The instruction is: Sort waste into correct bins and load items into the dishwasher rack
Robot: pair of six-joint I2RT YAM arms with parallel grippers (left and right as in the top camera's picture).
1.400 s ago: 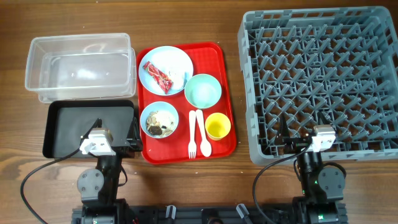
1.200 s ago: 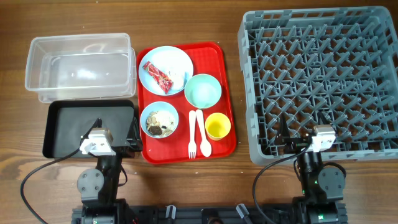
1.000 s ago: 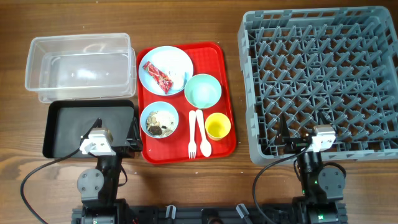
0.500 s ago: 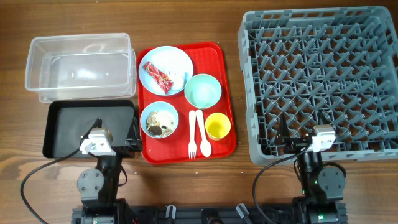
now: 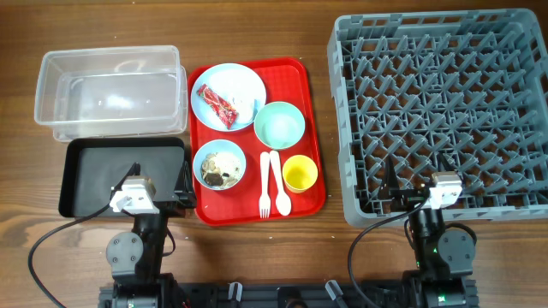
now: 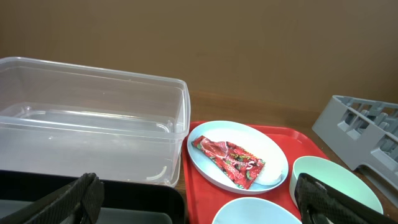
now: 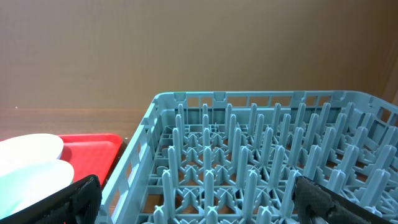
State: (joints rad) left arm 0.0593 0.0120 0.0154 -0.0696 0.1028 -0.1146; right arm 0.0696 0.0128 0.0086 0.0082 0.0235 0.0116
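Note:
On the red serving tray a light-blue plate holds the red wrapper and white tissue. A light-blue bowl holds brown food scraps. Beside them are a mint bowl, yellow cup, white fork and spoon. The clear tub and black tray sit on the left, the grey rack on the right. My left gripper is open and empty at the black tray's near edge. My right gripper is open and empty at the rack's near edge.
The left wrist view shows the tub, the wrapper on its plate, and the mint bowl. The right wrist view shows rack pegs and the red tray's corner. Both arm bases stand at the table's front edge.

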